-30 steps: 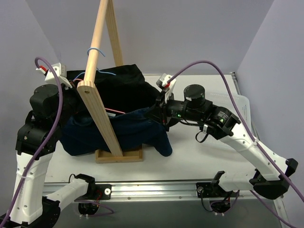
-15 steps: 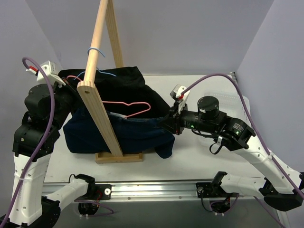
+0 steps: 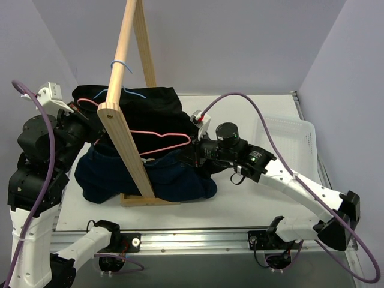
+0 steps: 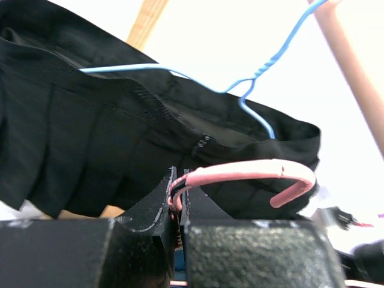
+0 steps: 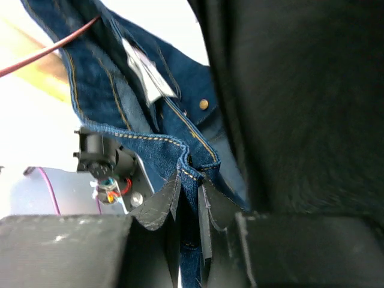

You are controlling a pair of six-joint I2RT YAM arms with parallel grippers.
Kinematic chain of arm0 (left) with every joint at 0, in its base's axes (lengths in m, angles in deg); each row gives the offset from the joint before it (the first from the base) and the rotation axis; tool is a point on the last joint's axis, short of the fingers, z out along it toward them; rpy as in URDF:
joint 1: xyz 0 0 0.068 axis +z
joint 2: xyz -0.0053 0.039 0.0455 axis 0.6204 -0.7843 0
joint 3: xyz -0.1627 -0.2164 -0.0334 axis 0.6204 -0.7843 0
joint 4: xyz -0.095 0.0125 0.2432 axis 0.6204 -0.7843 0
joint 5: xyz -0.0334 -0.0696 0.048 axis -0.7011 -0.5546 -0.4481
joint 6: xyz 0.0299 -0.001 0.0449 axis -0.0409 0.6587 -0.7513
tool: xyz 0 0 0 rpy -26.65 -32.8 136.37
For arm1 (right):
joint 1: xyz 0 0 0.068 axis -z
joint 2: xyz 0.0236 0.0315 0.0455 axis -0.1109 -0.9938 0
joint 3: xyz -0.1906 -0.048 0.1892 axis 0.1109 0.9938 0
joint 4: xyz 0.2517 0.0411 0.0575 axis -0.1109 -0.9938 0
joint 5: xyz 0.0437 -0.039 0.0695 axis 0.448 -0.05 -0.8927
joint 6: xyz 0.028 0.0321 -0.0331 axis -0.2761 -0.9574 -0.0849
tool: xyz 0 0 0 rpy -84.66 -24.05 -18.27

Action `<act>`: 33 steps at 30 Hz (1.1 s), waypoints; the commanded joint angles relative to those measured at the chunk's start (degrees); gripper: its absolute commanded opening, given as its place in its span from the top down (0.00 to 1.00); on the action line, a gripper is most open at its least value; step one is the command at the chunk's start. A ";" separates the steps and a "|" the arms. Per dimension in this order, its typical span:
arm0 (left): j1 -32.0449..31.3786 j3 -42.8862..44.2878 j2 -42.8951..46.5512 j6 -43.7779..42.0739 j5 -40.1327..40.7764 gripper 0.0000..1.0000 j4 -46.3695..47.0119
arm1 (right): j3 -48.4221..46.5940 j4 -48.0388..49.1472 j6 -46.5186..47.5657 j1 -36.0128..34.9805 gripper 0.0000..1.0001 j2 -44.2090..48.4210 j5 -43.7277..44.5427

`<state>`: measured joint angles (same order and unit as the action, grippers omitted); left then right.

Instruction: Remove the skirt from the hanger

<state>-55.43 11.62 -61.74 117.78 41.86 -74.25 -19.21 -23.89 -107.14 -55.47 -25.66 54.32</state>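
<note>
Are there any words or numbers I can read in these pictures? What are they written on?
No text can be read anywhere.
The white tag sewn inside the blue denim skirt: looks blank, or too blurred to read.
The pink hanger and the wooden rack: no writing shows.

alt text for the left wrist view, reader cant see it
The left fingers are closed on the hook of a pink hanger, close to the camera. Behind it a black pleated garment hangs on a blue wire hanger, with a wooden rail at upper right.
</note>
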 commanded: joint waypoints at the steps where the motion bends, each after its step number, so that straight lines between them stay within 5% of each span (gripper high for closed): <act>1: 0.47 0.21 0.86 2.52 -2.71 0.98 6.14 | 0.24 13.99 -5.84 -0.29 1.00 -1.59 -1.19; 20: 0.47 3.55 0.95 7.98 -9.04 0.98 8.17 | -2.83 18.49 -13.41 2.42 1.00 -13.90 3.46; 33: 0.47 -5.75 3.85 1.92 -7.11 0.98 7.55 | -9.16 -12.15 -4.45 9.54 1.00 4.89 18.66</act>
<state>-55.38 8.80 -58.46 122.39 34.08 -68.02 -22.95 -27.83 -114.96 -49.22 -29.13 66.71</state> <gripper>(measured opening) 0.088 0.075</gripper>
